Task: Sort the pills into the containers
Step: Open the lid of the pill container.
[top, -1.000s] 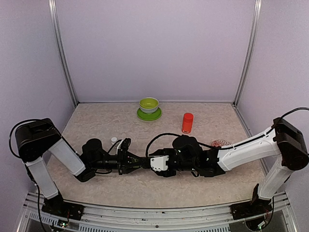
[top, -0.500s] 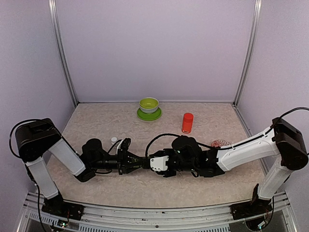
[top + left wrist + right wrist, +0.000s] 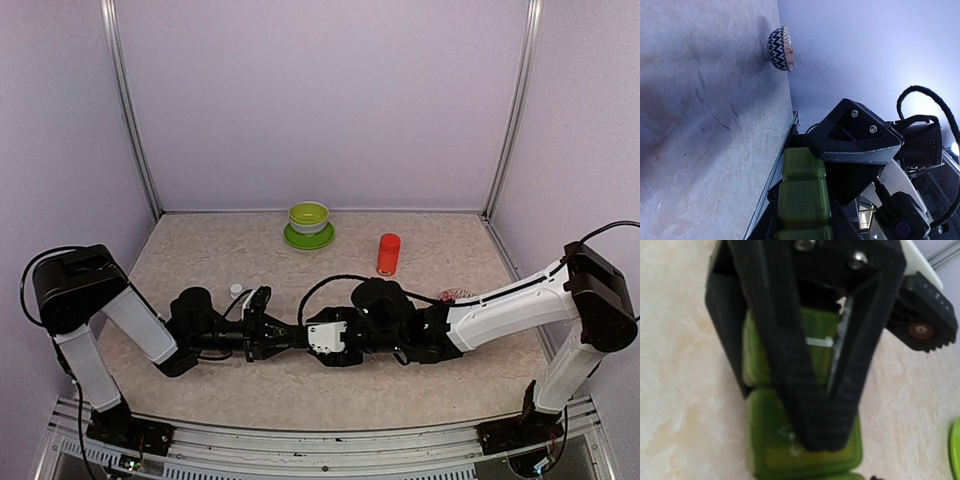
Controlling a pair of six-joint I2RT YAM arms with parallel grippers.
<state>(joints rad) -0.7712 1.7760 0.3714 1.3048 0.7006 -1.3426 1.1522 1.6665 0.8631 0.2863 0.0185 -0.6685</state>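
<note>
From above, the two arms meet nose to nose near the front middle of the table (image 3: 220, 250), and their black bodies cover almost all of what lies between them. The left gripper (image 3: 285, 337) is closed on the containers (image 3: 802, 192). Its wrist camera shows the dark green strip running up from the bottom edge between its dark finger parts. Two square compartments are in full view and a third is cut off at the frame's lower border.

The right gripper (image 3: 308, 338) reaches over the far end of the same strip. In its own view the black fingers (image 3: 775, 355) narrow to a point over a green lid with a pale mark on it. The picture is blurred (the finger ends merge into one dark mass), so I cannot tell how far apart they stand or whether they have hold of anything.

No pills can be made out in any view.

The patterned bowl (image 3: 780, 48) stands near the table's right side, mostly hidden behind the right forearm from above. The red bottle (image 3: 388, 254) and the lime-green bowl (image 3: 308, 214) stand farther back, well apart from the grippers.
</note>
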